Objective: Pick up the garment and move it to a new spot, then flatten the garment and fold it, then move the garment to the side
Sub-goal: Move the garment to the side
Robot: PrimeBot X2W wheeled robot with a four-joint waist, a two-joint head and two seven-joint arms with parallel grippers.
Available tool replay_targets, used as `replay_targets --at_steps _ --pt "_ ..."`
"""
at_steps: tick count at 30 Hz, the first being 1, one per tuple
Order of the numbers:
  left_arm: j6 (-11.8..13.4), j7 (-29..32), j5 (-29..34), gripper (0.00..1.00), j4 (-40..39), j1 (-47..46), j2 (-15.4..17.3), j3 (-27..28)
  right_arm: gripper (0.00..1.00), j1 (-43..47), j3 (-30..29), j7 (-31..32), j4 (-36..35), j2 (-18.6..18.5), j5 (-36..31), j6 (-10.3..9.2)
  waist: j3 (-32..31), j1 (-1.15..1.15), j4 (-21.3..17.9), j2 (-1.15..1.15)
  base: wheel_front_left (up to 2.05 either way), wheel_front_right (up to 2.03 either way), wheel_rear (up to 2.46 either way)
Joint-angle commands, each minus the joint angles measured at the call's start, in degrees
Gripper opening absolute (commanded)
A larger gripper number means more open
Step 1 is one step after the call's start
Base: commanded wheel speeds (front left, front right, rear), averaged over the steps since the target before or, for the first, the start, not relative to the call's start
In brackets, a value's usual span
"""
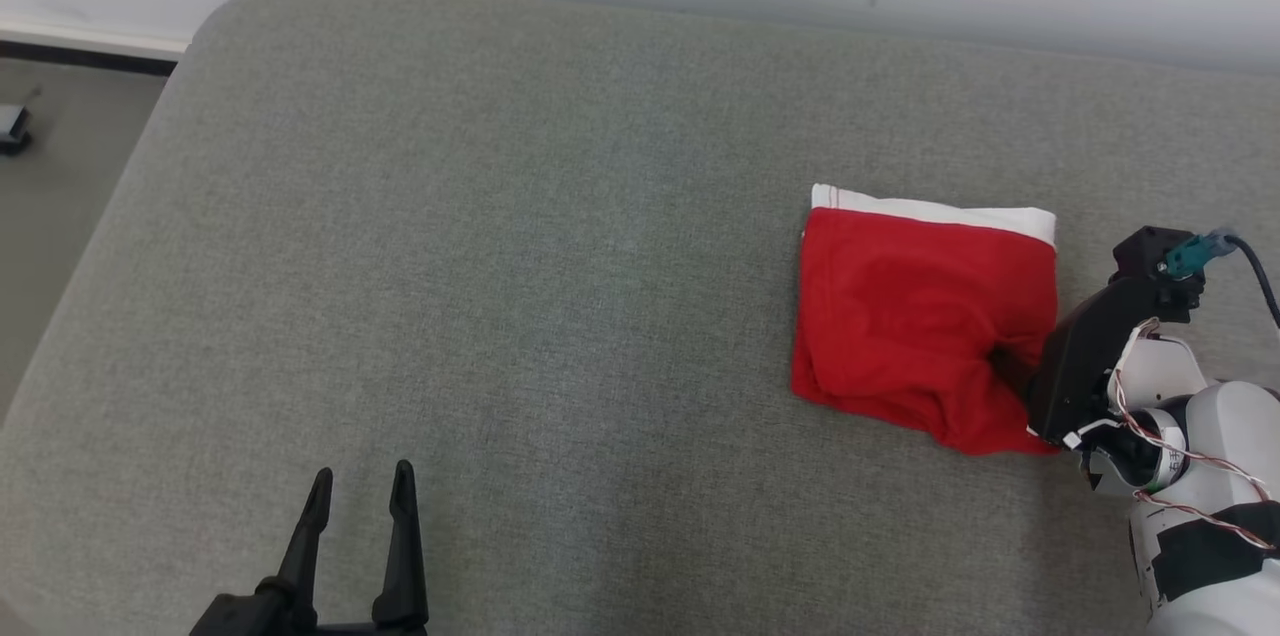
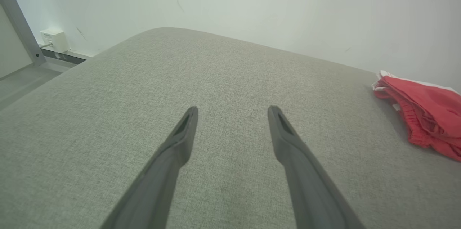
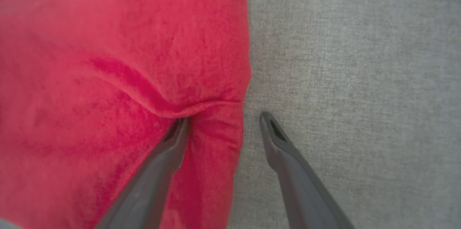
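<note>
Right gripper (image 3: 224,118) jaws gape wide astride the edge of the garment (image 1: 920,316), folded at the tabletop's (image 1: 500,216) right; one finger seems tucked under a crease. Left gripper (image 1: 362,472) jaws are wide apart and empty.

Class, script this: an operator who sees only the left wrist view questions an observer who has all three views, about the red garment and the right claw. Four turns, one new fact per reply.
Operator: My left claw is open above the grey fabric cushion, and the red cloth garment lies at my view's right edge. Where is the right claw?
Observer: In the head view, the right claw is at the garment's near right corner.
Operator: Is it gripping the cloth?
Observer: No, it is open. One finger has its tip at a fold in the cloth, and the other is over bare cushion beside the garment's edge.
</note>
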Motion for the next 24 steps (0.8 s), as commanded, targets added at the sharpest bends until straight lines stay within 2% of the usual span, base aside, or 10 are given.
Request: replay_targets --at_steps 1,3,4,5,6,7,8,9,13,24 --pt "0.02 -0.16 0.46 1.0 0.13 -0.74 -0.06 0.2 1.0 1.18 0.28 0.54 1.72 1.08 -0.65 -0.18 0.98 0.0 0.69 0.0 0.0 0.0 0.0" --pt "-0.18 -0.16 0.48 1.0 0.29 -0.81 -0.07 0.29 1.0 1.51 1.19 1.13 2.37 1.43 -0.99 -0.17 1.18 0.0 0.51 0.0 0.0 0.0 0.0" --pt "-0.27 -0.15 0.35 1.0 0.45 -0.87 -0.07 0.32 0.95 1.68 1.9 1.17 2.48 1.3 -1.17 -0.16 1.25 0.0 0.38 0.0 0.0 0.0 0.0" --pt "-0.37 -0.15 0.19 1.0 0.6 -0.97 -0.06 0.31 0.49 1.89 2.83 1.2 2.53 0.88 -1.55 -0.11 1.29 0.0 0.22 0.0 0.0 0.0 0.0" --pt "-0.37 -0.15 0.19 1.0 0.6 -0.97 -0.06 0.31 0.49 1.89 2.83 1.2 2.53 0.88 -1.55 -0.11 1.29 0.0 0.22 0.0 0.0 0.0 0.0" --pt "-0.48 -0.16 -0.03 1.0 0.75 -1.07 -0.07 0.36 0.31 2.09 4.05 1.17 2.47 0.45 -1.78 -0.11 1.3 0.0 0.01 0.0 0.0 0.0 0.0" --pt "-0.45 -0.16 -0.21 1.0 0.85 -1.2 -0.06 0.33 0.07 2.14 4.82 0.82 2.27 -0.02 -1.89 -0.11 1.33 0.0 -0.17 0.0 0.0 0.0 0.0" --pt "-0.43 -0.16 -0.35 1.0 0.96 -1.32 -0.06 0.39 0.0 2.05 5.74 0.39 2.01 -0.66 -1.93 -0.11 1.31 0.0 -0.39 0.0 0.0 0.0 0.0" --pt "-0.74 -0.15 -0.66 1.0 1.17 -1.87 -0.07 0.23 0.0 0.8 9.07 -0.98 0.82 -3.8 -1.44 -0.23 1.45 0.0 -1.17 0.0 0.0 0.0 0.0" --pt "-0.68 -0.15 -2.41 1.0 0.58 -3.54 -0.06 0.44 0.0 -7.35 25.56 -0.13 -6.6 -14.54 2.23 -0.19 2.82 0.0 -6.04 0.0 0.0 0.0 0.0"
